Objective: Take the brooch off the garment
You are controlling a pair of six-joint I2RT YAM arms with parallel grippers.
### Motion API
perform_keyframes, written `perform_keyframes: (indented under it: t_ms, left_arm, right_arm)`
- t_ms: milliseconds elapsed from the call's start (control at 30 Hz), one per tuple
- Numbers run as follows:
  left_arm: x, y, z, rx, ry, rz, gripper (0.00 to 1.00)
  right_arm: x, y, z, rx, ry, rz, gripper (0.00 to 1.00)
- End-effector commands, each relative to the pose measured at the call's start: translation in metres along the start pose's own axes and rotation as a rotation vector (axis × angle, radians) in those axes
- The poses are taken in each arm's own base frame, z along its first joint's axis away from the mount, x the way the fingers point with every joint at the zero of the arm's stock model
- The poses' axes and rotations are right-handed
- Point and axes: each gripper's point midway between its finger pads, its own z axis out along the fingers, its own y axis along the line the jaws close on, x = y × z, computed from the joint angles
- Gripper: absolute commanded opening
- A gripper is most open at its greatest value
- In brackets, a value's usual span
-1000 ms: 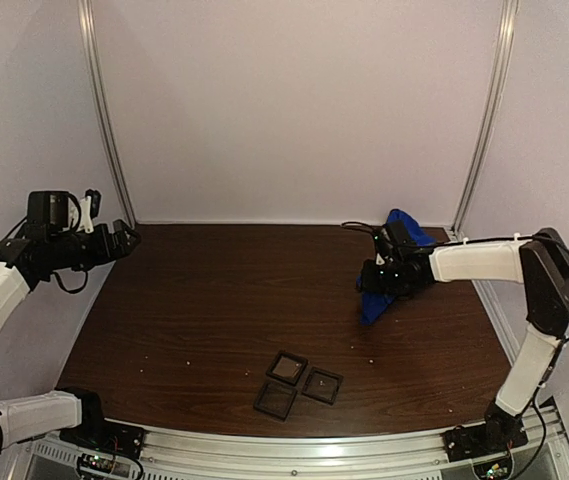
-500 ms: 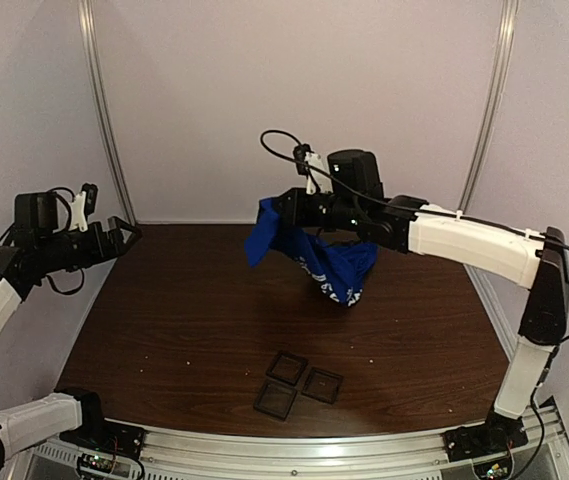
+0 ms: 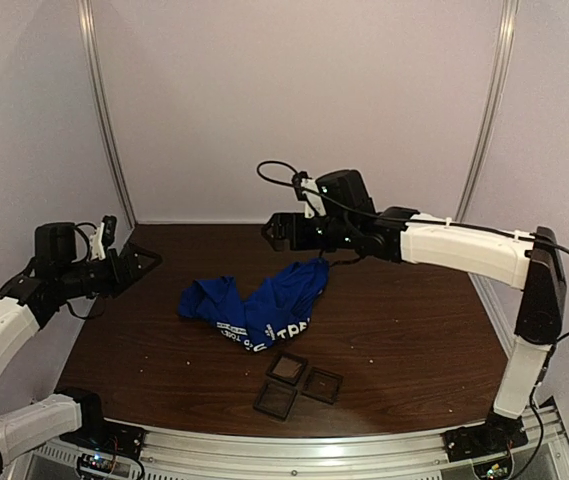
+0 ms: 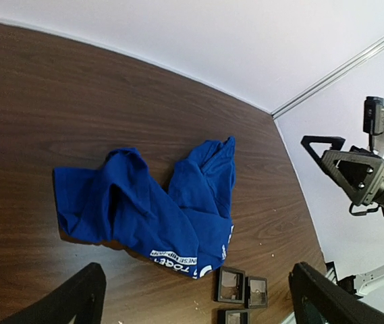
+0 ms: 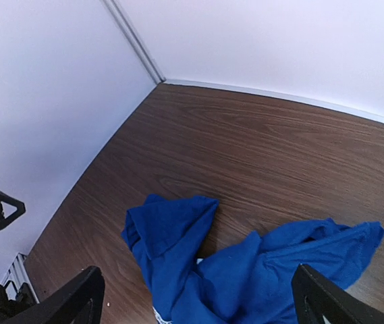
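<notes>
Op1: Since the earlier frame the blue T-shirt [image 3: 264, 305] has dropped out of the right gripper [image 3: 277, 229]. It now lies crumpled on the table [image 3: 414, 330], left of centre in the overhead frame, with white lettering along its lower edge.
Op2: Fingers?
Op1: Right jaws spread wide with nothing between them, hovering above the shirt's upper right corner. Same for the left gripper [image 3: 144, 262] at the left edge: wide, empty, well apart from the cloth.
Op2: Any brooch?
Op1: Not found in any view. Possibly buried in a fold; can't tell.
Op2: Step, then: garment dropped in a heap, brooch search not yet begun. Next move likely needs the shirt spread flat to expose the pin before any pinch. Three small black trays [image 3: 296, 383] sit just below the shirt.
</notes>
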Motion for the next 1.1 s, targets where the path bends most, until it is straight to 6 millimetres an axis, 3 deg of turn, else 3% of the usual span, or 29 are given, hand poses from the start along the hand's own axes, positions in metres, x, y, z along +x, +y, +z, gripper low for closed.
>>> perform_keyframes:
  t_ms: [0,167,367,667,833,1067]
  left_arm:
    - [0.012,0.002,0.014,0.023,-0.009,-0.081,0.97]
    - [0.040,0.012,0.044,-0.057,0.072,-0.098,0.97]
    - [0.041,0.036,0.079,-0.222,0.140,-0.077,0.97]
    - [0.025,0.048,0.123,-0.336,0.196,-0.005,0.97]
    - [0.033,0.055,0.146,-0.351,0.265,-0.011,0.97]
    - [0.050,0.061,0.172,-0.367,0.341,-0.029,0.97]
  right_arm:
    - [0.009,-0.072,-0.026,0.218,0.026,0.043,0.99]
    - [0.047,-0.124,-0.021,0.292,0.126,0.099,0.96]
    - [0.078,-0.148,0.008,0.292,0.217,0.098,0.83]
    - [0.101,-0.165,0.051,0.302,0.285,0.082,0.75]
    - [0.111,-0.162,0.068,0.264,0.312,0.094,0.67]
    - [0.116,-0.163,0.076,0.247,0.314,0.107,0.49]
